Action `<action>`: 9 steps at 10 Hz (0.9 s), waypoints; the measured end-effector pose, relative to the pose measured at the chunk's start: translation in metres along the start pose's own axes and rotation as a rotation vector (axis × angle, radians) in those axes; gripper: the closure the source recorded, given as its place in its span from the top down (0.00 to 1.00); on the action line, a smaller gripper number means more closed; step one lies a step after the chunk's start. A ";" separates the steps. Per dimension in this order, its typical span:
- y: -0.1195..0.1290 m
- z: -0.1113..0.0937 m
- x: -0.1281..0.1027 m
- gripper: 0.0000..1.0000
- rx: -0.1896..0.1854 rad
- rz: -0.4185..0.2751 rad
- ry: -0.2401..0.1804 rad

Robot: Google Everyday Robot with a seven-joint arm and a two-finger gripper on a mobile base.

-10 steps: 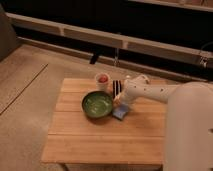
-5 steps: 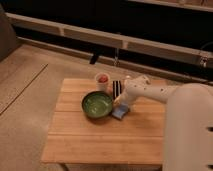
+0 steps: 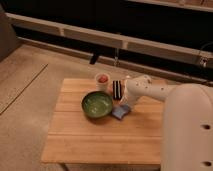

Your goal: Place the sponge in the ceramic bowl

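Sponge (image 3: 121, 112): light blue pad, lying flat on the wooden worktop (image 3: 90, 140), outside the ceramic bowl (image 3: 97, 104) and just beside its right rim. I cannot tell whether pad and rim touch.

Ceramic bowl: green, glossy, upright near the middle of the worktop. Nothing can be made out inside it.

End effector (image 3: 125, 100): mine, at the end of my white arm (image 3: 152, 89), which reaches in from the right. It sits directly over the far edge of the sponge. It is nearly closed; I cannot tell whether it is in contact with the pad.

Behind the sponge stands a dark-and-white upright object (image 3: 117, 90), close to my arm. A small white cup (image 3: 103, 80) with red contents stands just behind the bowl, left of that object.
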 end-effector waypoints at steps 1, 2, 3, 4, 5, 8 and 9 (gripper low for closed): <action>-0.001 -0.006 -0.005 0.00 0.005 0.008 -0.011; 0.001 -0.016 -0.012 0.00 0.006 0.012 -0.033; 0.002 -0.037 -0.026 0.00 0.004 0.016 -0.074; 0.006 -0.063 -0.039 0.00 0.004 0.012 -0.118; 0.011 -0.080 -0.044 0.00 0.013 -0.007 -0.143; 0.070 -0.125 -0.045 0.00 0.015 -0.162 -0.193; 0.091 -0.127 -0.040 0.00 0.005 -0.212 -0.188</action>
